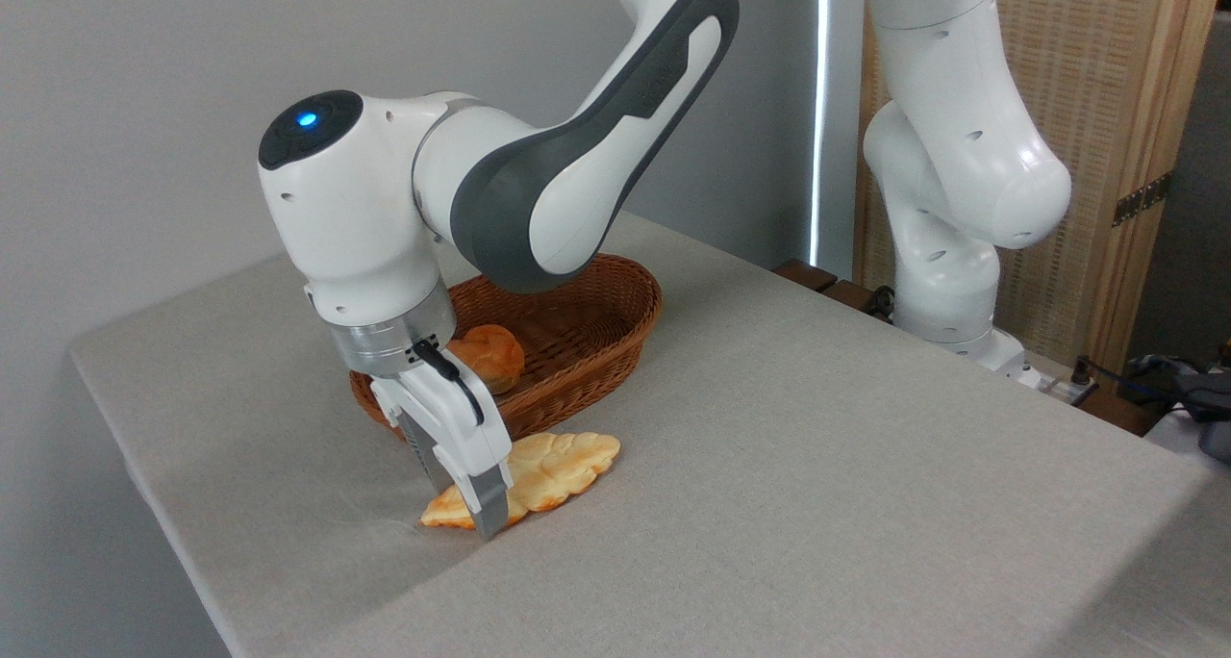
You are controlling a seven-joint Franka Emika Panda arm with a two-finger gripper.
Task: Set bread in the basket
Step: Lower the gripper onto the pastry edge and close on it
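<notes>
Camera view is showing the bread (553, 468) lying flat on the grey tablecloth (817, 466), just in front of the basket (615, 336) and not yet inside it. The loaf is long and thin, with a lumpy braided top and browner edges. I am judging it to be light and rather stiff like a baked crust, but thin enough that it may bend or crack if it is being lifted only by one end. The surface looks dry, so slipping is probably a small risk. A hold across the narrow width, nearer to the middle, would be carrying it more evenly.

The gripper (473, 504) is pointing down and is standing over the left end of the loaf, with its fingertips (489, 514) at the level of the cloth. One finger is in front of the bread and the other is behind it, so the fingers are seeming to straddle this end. Whether they are already pressing on the bread, I cannot tell. A small round bun (490, 355) is sitting in the basket, behind the wrist.
</notes>
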